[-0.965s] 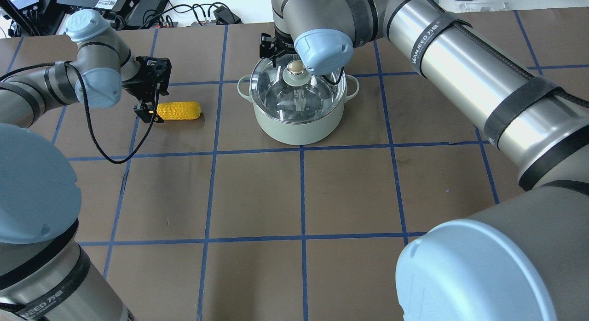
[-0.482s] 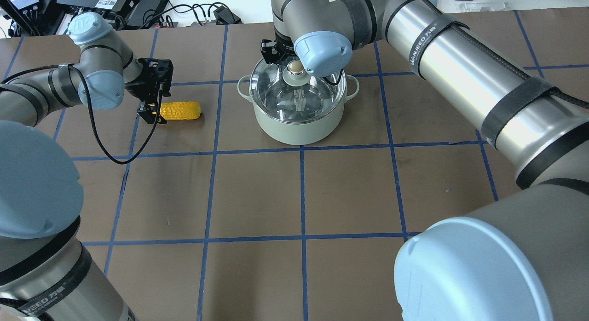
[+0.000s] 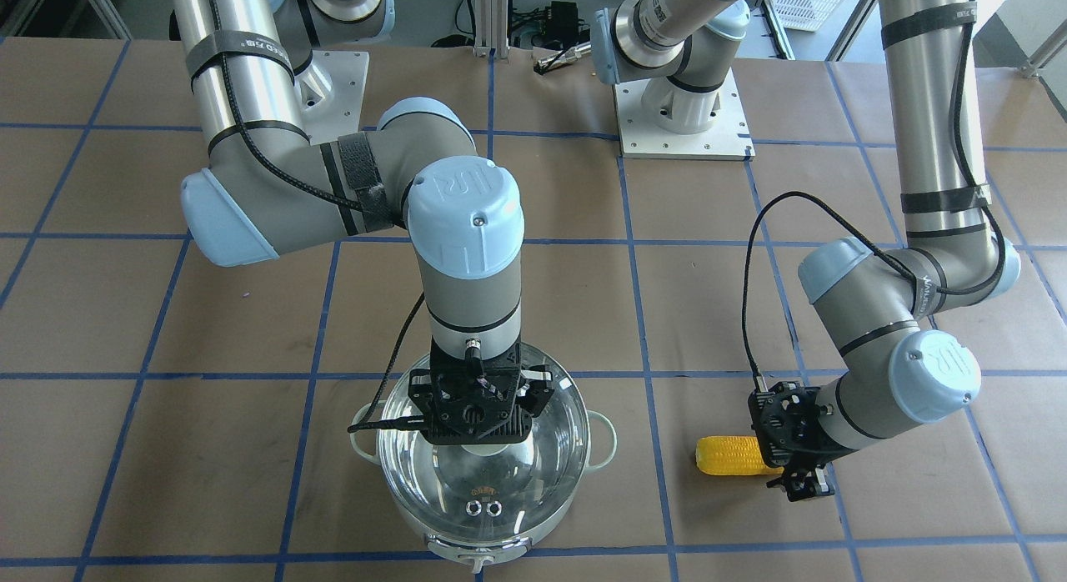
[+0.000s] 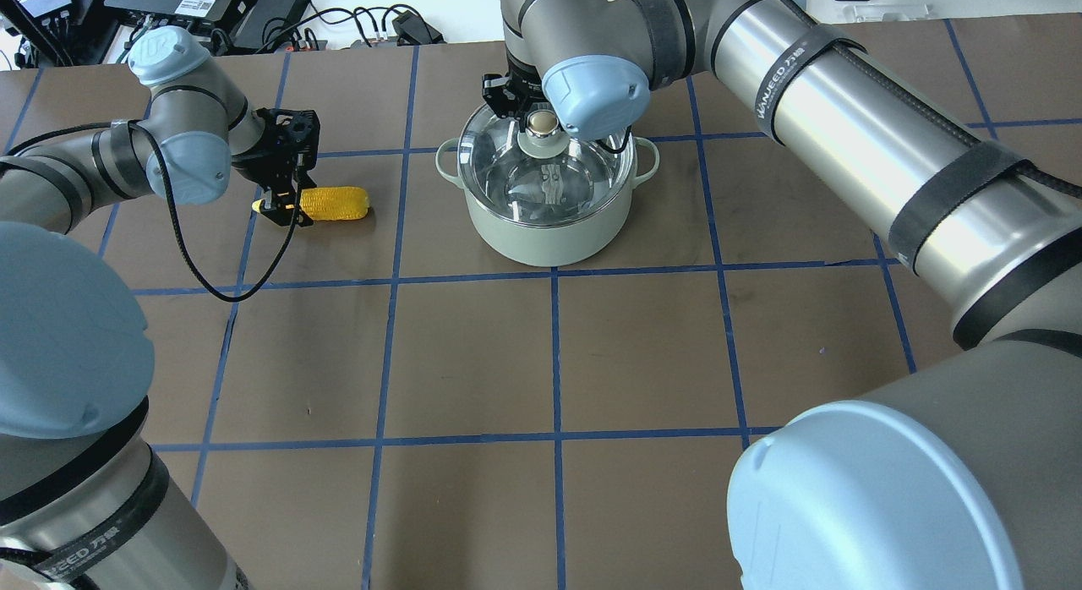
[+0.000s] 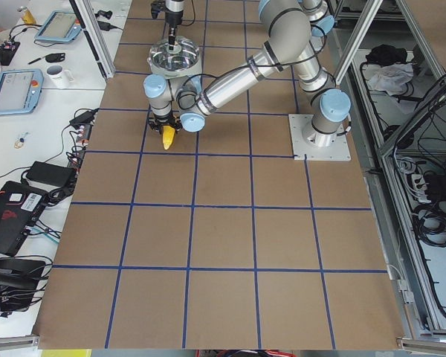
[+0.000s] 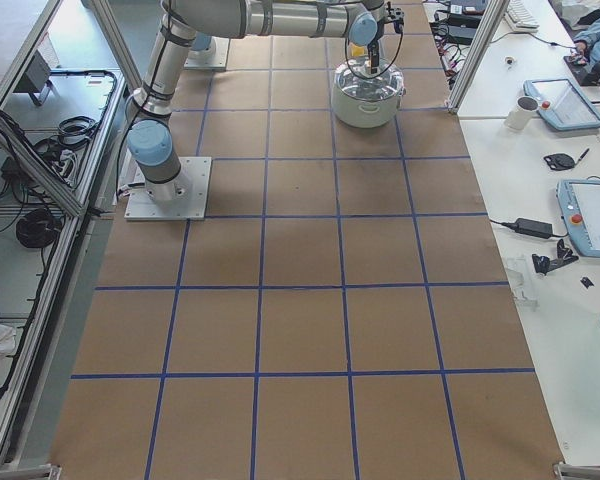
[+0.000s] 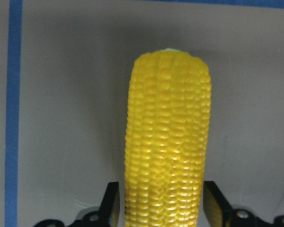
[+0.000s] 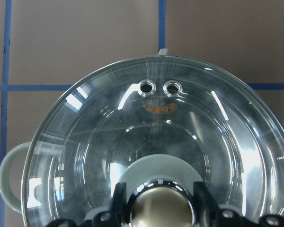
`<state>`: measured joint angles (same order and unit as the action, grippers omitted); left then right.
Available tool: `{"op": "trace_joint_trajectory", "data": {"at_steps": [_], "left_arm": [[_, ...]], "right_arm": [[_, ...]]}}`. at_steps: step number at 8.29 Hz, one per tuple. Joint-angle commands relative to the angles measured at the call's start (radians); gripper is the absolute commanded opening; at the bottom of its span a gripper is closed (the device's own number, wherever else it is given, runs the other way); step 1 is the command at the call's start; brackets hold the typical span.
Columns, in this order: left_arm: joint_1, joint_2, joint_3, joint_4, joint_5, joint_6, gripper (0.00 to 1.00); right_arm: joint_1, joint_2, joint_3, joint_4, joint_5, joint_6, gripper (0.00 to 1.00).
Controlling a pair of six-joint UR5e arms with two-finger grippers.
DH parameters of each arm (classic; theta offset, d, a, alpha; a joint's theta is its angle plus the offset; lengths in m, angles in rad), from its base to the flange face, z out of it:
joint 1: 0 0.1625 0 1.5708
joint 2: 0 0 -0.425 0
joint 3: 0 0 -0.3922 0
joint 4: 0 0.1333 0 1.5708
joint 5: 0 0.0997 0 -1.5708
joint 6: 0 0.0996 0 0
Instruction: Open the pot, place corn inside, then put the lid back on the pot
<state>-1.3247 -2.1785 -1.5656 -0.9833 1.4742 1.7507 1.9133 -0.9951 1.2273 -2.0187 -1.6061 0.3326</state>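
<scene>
A brown counter (image 4: 473, 353) seen from above, ruled into squares by blue tape (image 4: 555, 353). At upper centre stands a pale mint-green pot (image 4: 549, 239) with two small loop handles (image 4: 445, 161). It is closed under its clear glass lid (image 4: 592, 172), which has a metal rim, two vent rings (image 8: 146, 87) and a gold knob (image 4: 542, 123) on a pale green base. The right hand (image 8: 160, 205) reaches in from the top edge, its fingers closing on both sides of the knob, not yet clamped on it.

At upper left a bright yellow corn (image 4: 338, 204) lies flat, its kernel rows running lengthwise. The left hand (image 7: 162, 210) has its fingers apart, straddling the cob near its left end, with a thin gap visible on one side.

Corn and pot sit well apart, with brown counter between them. Open counter fills the lower half of the frame. The far edge, with cables (image 4: 372, 19) beyond it, runs just above the pot.
</scene>
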Motion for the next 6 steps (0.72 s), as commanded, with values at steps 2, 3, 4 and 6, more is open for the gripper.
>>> {"op": "trace_joint_trajectory", "data": {"at_steps": [2,3,4,6], "left_arm": [[-0.01,0.034,0.007,0.002,0.015,-0.002,0.0],[-0.01,0.064,0.007,-0.001,0.021,-0.002,0.0],[-0.016,0.107,0.007,-0.005,0.046,-0.005,0.0],[-0.06,0.225,0.009,-0.005,0.047,-0.055,0.0]], "right_arm": [[0.0,-0.023,-0.011,0.0,-0.008,-0.012,0.36],[-0.005,-0.051,-0.011,0.011,-0.015,-0.026,0.36],[-0.011,-0.088,-0.009,0.053,-0.017,-0.032,0.36],[-0.058,-0.205,0.038,0.137,-0.005,-0.11,0.34]]}}
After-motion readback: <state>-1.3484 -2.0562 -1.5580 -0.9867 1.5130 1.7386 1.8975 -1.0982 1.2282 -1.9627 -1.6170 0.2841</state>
